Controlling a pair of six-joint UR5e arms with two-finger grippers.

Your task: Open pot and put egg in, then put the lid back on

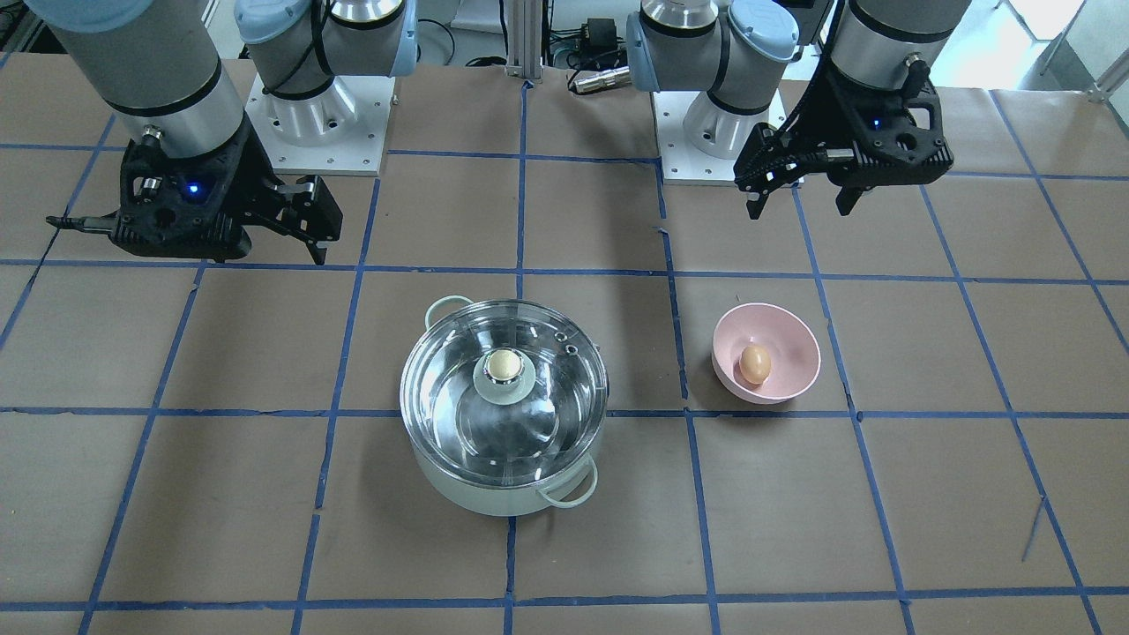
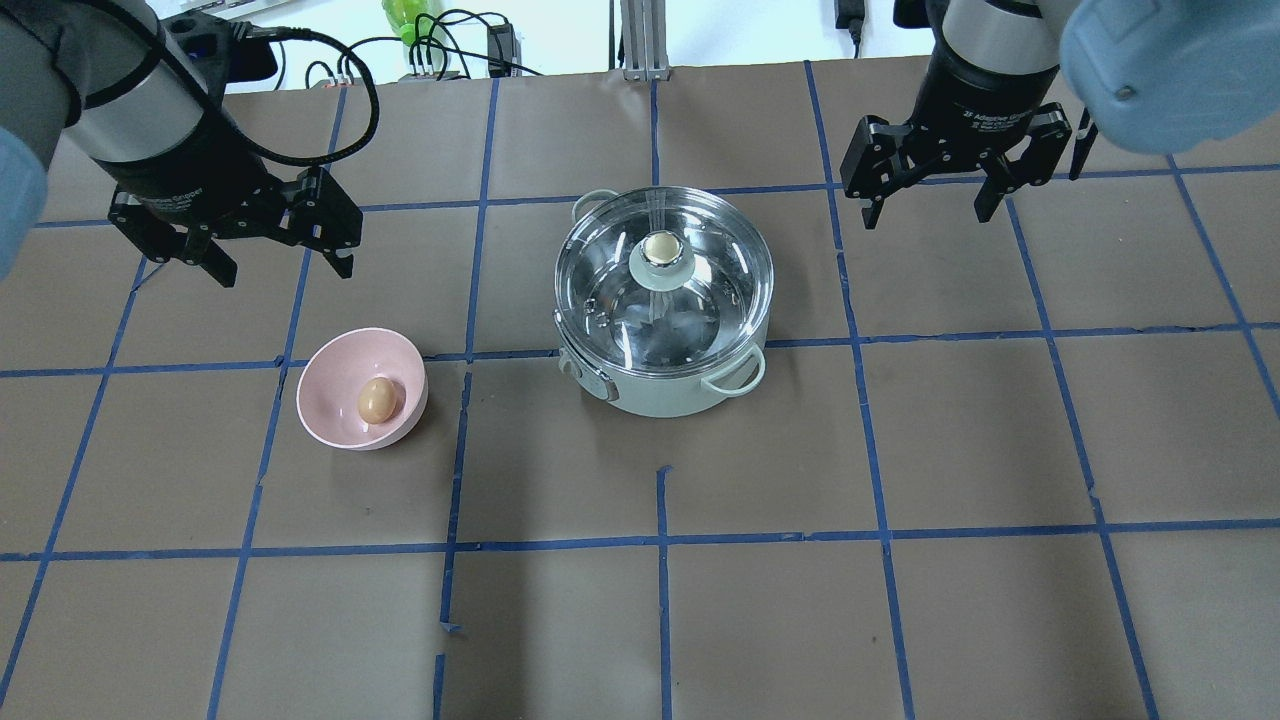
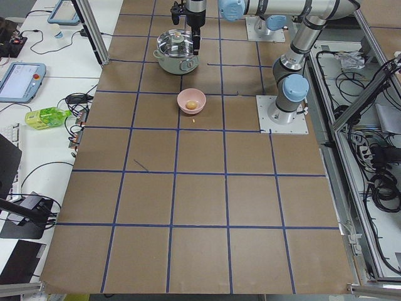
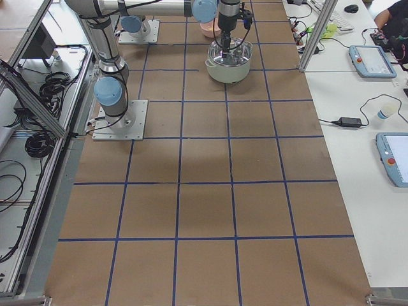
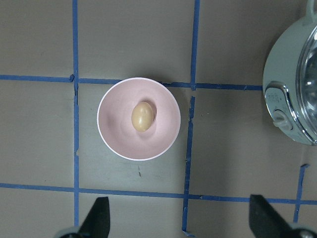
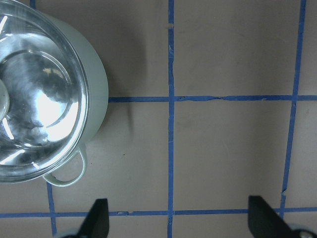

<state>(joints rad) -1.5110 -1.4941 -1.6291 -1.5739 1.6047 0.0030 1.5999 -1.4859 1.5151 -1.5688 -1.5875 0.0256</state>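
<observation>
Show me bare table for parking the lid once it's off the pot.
Widest: the table squares right of the pot, by the open right hand. Also bare: the whole robot-side row, nearer than the pot and pink bowl. Tighter: the strip between bowl and pot. Crowded: the bowl holds the egg, near the left hand.

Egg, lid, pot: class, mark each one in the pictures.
egg (image 2: pixel 376 400), overhead view, middle of its shell
lid (image 2: pixel 662 250), overhead view, top of its knob
pot (image 2: pixel 660 395), overhead view, green outer wall
</observation>
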